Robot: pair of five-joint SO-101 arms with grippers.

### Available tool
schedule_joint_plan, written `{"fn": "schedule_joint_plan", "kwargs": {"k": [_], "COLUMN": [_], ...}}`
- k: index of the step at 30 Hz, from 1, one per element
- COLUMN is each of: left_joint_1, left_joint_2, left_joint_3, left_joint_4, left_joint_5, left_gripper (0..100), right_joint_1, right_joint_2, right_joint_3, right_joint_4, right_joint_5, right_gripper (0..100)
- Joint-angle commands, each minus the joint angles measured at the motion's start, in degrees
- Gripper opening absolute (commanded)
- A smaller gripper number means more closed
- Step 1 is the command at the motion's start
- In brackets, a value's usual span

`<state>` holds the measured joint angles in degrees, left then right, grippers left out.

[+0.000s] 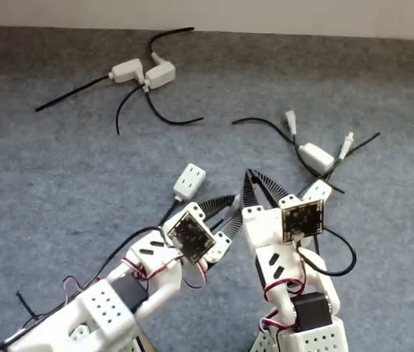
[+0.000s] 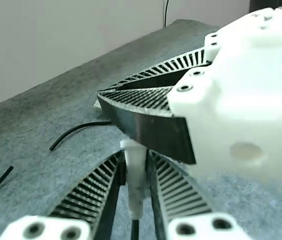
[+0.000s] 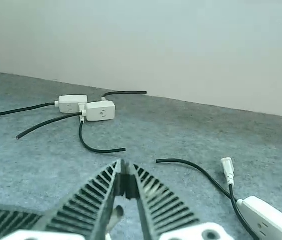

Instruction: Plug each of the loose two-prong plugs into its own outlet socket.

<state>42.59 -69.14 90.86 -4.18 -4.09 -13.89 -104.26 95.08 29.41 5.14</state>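
step in hand: plug picked up, not yet seated. the left claw point(image 2: 137, 159) is clenched on a white plug point(image 2: 134, 187), with the black cord trailing back under the wrist.

landmark: the lone socket point(image 1: 190, 180) on the grey mat.
- the left claw and its plug sit just beside the lone socket, on the side nearer the arm bases.
- the right claw point(image 1: 251, 176) is near the lone socket too, with its fingers pressed together. i see nothing between them. it lies across the front of the left claw.
- a joined pair of sockets point(image 1: 144, 73) lies well beyond the lone socket, toward the wall, and looks already mated.
- a second socket point(image 1: 316, 156) and two loose plugs point(image 1: 291, 121) point(image 1: 348, 143) are well apart from the lone socket, past the right claw.

next move, my read: the lone socket is the closest candidate. i'd turn the plug so its prongs face the slots, then push it straight in. the right claw should either clear out of the way or pin the socket body so it doesn't slide on the mat.

hard to make out:
- the held plug's prongs are hidden behind a right claw finger, so i can't tell how they are turned.
- from above, the plug is covered by the left claw's fingers.
- a white piece point(image 1: 317, 191) by the right wrist is partly covered, but its slots show that it is a socket.
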Motion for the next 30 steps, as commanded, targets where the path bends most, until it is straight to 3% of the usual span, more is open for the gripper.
{"fn": "schedule_joint_plan", "kwargs": {"k": [1, 7, 18, 22, 26, 30], "left_joint_1": [1.71, 1.63, -7.96, -14.73, -15.52, -15.96], "left_joint_2": [-18.68, -36.35, -33.27, -33.10, -31.52, -19.82], "left_joint_3": [-0.66, 0.13, 2.24, 1.63, -2.86, -11.74], "left_joint_4": [10.11, 22.95, 23.03, 23.21, 29.89, 34.55], "left_joint_5": [0.09, 0.18, 0.97, 8.09, 8.00, 8.00], "left_gripper": [0, 0, 1, 1, 1, 1], "right_joint_1": [6.11, 7.87, 8.57, 10.42, 10.42, 10.42], "right_joint_2": [0.57, 0.48, 0.48, 0.48, 0.48, 0.48], "right_joint_3": [7.52, 7.52, 7.34, 7.78, 7.87, 7.78], "right_joint_4": [-0.13, 2.24, 2.33, 2.33, 4.79, 6.64], "right_joint_5": [0.70, 0.88, 0.62, 0.53, 0.53, -2.29], "right_gripper": [0.8, 0.8, 0.8, 0.8, 0.8, 0.8]}}
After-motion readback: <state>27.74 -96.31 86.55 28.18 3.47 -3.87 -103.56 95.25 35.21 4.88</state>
